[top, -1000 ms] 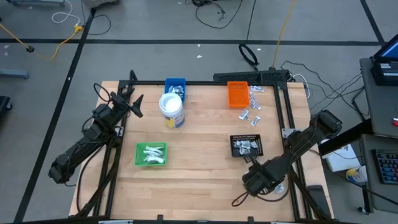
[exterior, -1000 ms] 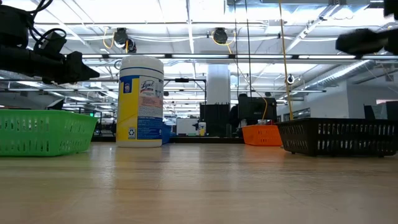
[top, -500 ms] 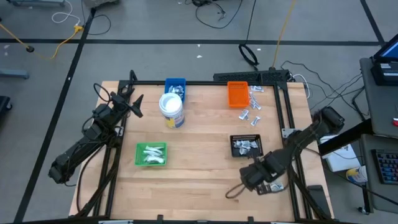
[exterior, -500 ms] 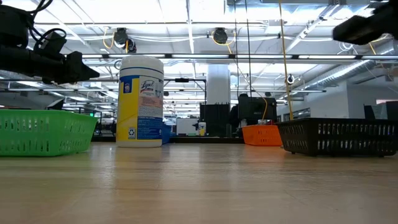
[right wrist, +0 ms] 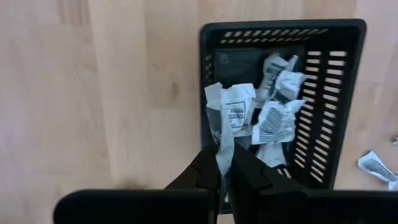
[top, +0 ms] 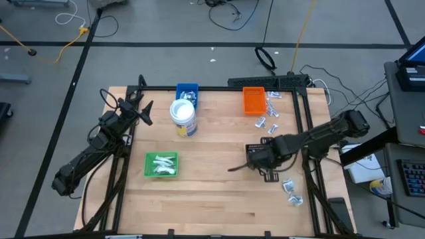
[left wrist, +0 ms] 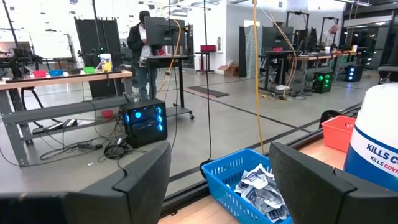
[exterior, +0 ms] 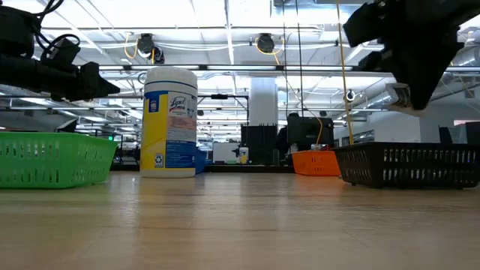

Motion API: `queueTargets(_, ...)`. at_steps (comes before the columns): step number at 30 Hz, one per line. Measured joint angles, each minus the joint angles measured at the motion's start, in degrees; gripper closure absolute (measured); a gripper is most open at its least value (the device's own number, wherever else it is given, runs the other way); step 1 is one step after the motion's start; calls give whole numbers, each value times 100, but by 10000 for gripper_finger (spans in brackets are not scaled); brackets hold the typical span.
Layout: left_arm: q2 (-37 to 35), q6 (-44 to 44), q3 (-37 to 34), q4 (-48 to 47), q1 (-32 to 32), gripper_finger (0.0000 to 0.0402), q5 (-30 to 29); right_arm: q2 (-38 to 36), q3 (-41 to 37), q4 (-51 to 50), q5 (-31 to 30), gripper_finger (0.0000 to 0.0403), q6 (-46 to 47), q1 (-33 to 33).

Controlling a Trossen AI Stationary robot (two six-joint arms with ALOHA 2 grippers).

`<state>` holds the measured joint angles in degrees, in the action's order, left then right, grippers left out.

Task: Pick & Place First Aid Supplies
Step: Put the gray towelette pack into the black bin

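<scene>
Black slatted tray (top: 265,155) at right centre of the high view, several crumpled packets (right wrist: 277,118) lying inside. Right gripper (right wrist: 224,167) poised above that tray, fingers clenched on one white printed packet (right wrist: 229,118), held at its lower edge so it stands up between the fingertips. Same arm seen dark at upper right of the low view, over the black tray (exterior: 409,165).

Left gripper (top: 142,108) parked at upper left of the table edge, fingers spread, nothing between them; blue tray (left wrist: 249,186) with silvery packets just ahead in the left wrist view. White tub (top: 183,117) with blue and yellow label upright beside the blue tray. Green tray (top: 162,164) at lower left holding white pieces. Orange tray (top: 253,100) at upper right, loose packets (top: 269,121) scattered on wood beside it. Two more packets (top: 292,192) near lower right table edge. Person standing at a bench far off in the left wrist view.
</scene>
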<state>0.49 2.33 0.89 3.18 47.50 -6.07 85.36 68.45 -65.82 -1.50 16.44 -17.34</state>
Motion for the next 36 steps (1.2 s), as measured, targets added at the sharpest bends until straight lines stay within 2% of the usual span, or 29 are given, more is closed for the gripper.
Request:
queueTargets(7,0,0,0,0,-1,128,0,-4,-133,292,13,394,-152,459)
queueTargets(14,-1,0,0,0,0,128,-1,-2,-987,1215,-5,394,-70,489)
queueTargets(19,0,0,0,0,-2,128,0,2,-1474,1845,-297,394,-117,489)
queueTargets(28,-2,0,0,0,0,128,-2,2,-1543,1907,-293,393,-261,487)
queueTargets(31,-1,0,0,0,0,128,0,2,-1543,1867,-282,376,-261,487)
queueTargets(36,0,0,0,0,-2,128,-2,2,-1543,1790,-291,300,-67,496)
